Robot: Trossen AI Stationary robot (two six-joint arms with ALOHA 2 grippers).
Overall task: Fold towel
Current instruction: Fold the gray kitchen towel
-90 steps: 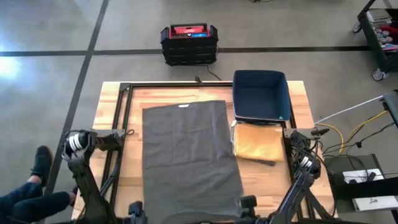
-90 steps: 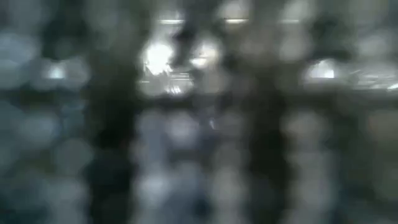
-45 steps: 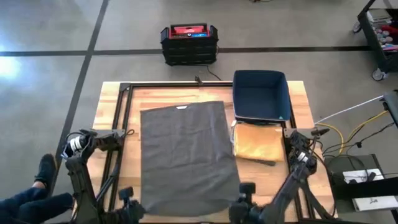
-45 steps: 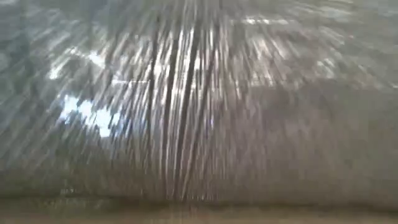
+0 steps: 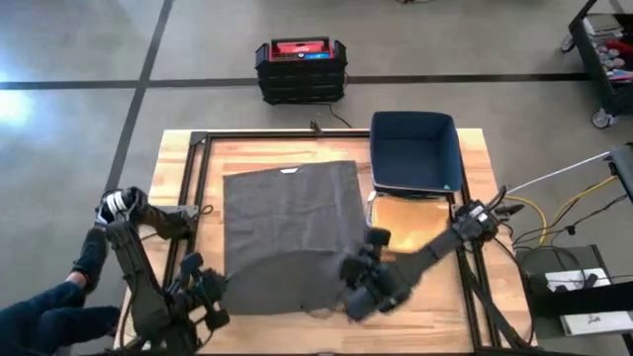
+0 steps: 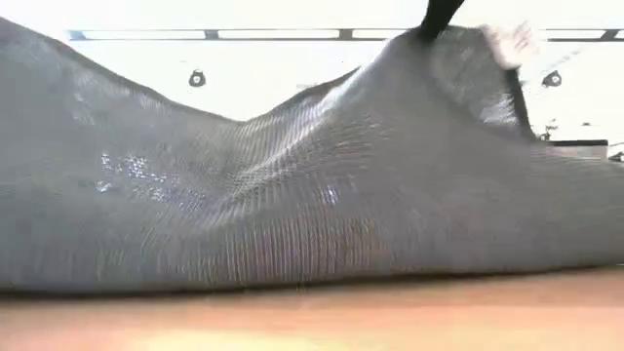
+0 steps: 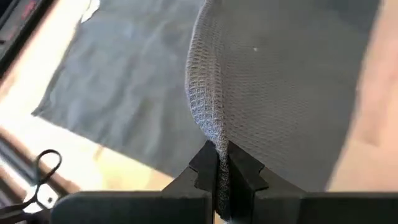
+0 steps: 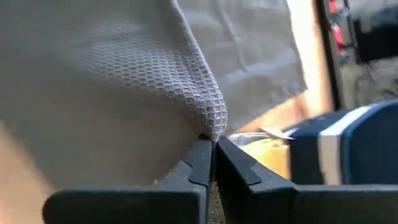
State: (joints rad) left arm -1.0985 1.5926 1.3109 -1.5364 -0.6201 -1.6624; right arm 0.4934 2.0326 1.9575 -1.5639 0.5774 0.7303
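A gray towel (image 5: 290, 222) lies spread across the middle of the wooden table (image 5: 173, 163), its near edge lifted. The left gripper (image 7: 217, 169) pinches the near left corner, closed tight on the cloth; the right gripper (image 8: 212, 149) is clamped on the near right corner, beside a blue bin (image 5: 413, 150) and a yellow cloth (image 5: 413, 225).

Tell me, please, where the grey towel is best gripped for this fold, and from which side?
At its two near corners, coming from the table's near edge. The towel lies flat with its far edge spread, so only the near hem lifts freely. The left end effector and right end effector are each shut on a thin corner there, and the cloth peaks at both.
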